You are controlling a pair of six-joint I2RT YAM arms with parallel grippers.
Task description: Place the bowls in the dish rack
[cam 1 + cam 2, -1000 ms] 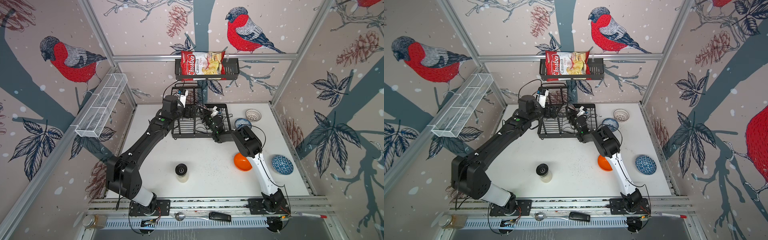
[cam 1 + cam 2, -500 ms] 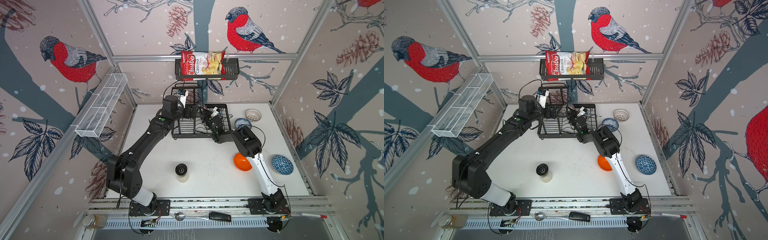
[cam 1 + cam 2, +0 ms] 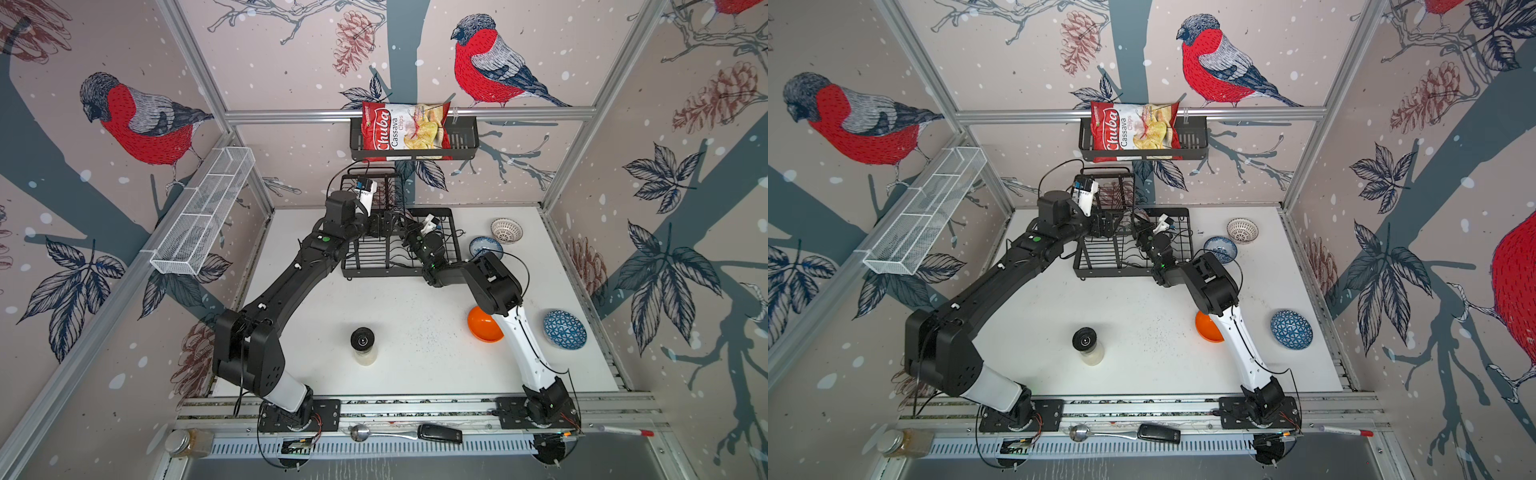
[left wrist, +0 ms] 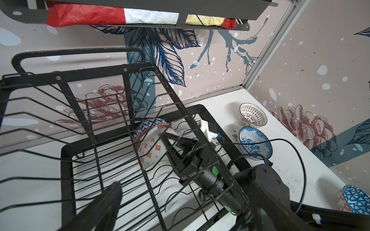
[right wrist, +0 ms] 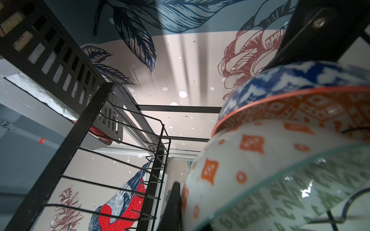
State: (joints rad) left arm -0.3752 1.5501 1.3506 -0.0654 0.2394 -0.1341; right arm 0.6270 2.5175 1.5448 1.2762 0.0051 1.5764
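Observation:
The black dish rack [image 3: 374, 270] [image 3: 1108, 274] stands at the back of the table. In its lower tray a blue-white bowl [image 4: 148, 123] [image 5: 280, 80] and an orange-white bowl [image 4: 150, 150] [image 5: 250, 156] lie nested on their sides. The orange-white bowl is grey-green inside, and my right gripper [image 3: 400, 226] [image 4: 170, 142] is shut at its rim. My left gripper [image 3: 384, 226] [image 4: 180, 220] hangs open over the upper basket. On the table at the right are the plain orange bowl [image 3: 480, 326], a blue patterned bowl [image 3: 565, 334], a blue floral bowl [image 3: 484, 246] and the white lattice bowl [image 3: 506, 230].
A black-lidded jar [image 3: 363, 340] stands mid-table. A chips bag [image 3: 405, 131] fills the black wall basket above the rack. The white mesh shelf [image 3: 203, 216] hangs on the left wall. A spoon [image 3: 361, 432] and a small jar [image 3: 187, 442] lie by the front rail.

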